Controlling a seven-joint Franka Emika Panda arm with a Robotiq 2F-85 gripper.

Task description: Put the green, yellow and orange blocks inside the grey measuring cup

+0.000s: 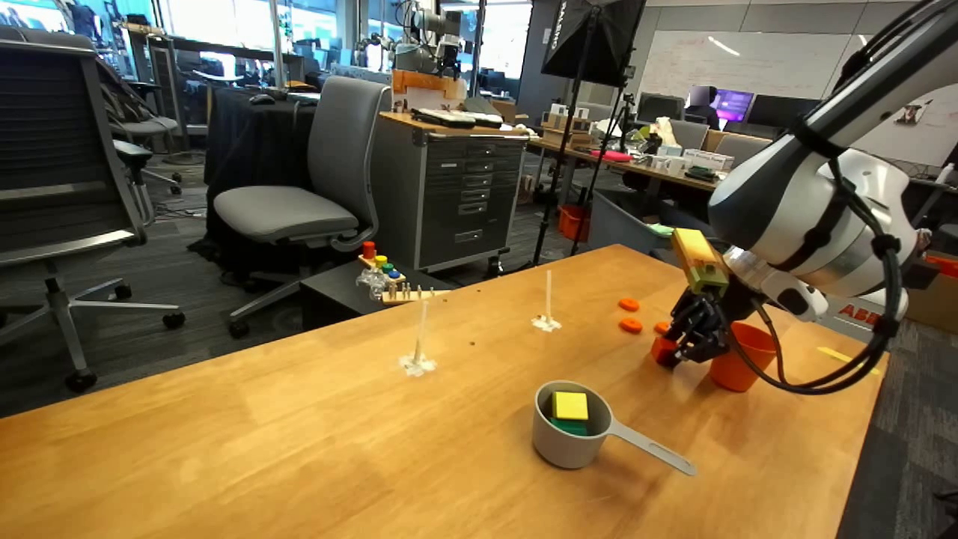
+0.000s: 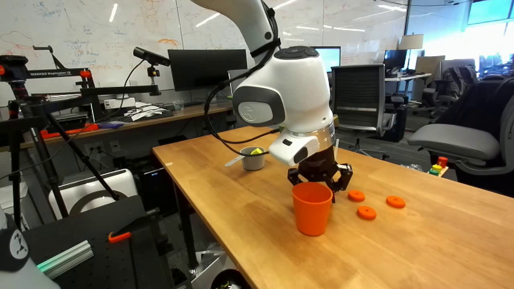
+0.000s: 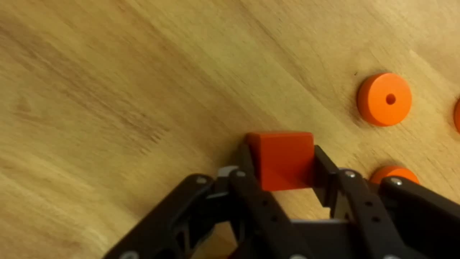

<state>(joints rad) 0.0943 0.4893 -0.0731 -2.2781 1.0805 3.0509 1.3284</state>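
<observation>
While grey cup (image 1: 563,453), lower centre in an exterior view, holds yellow block (image 1: 570,406) and green block (image 1: 570,427), I've jaws closing on orange block (image 3: 287,162).

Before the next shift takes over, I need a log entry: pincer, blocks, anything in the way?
Pincer closing on orange block. Yellow block and green block in grey cup. Orange cup close by, possible snag.

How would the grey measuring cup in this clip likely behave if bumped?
The grey measuring cup would probably slide rather than roll, since it stands upright on its base. Its long handle juts to one side, so a knock there would likely swing it round. The yellow block, seemingly resting on the green block inside, might shift.
</observation>
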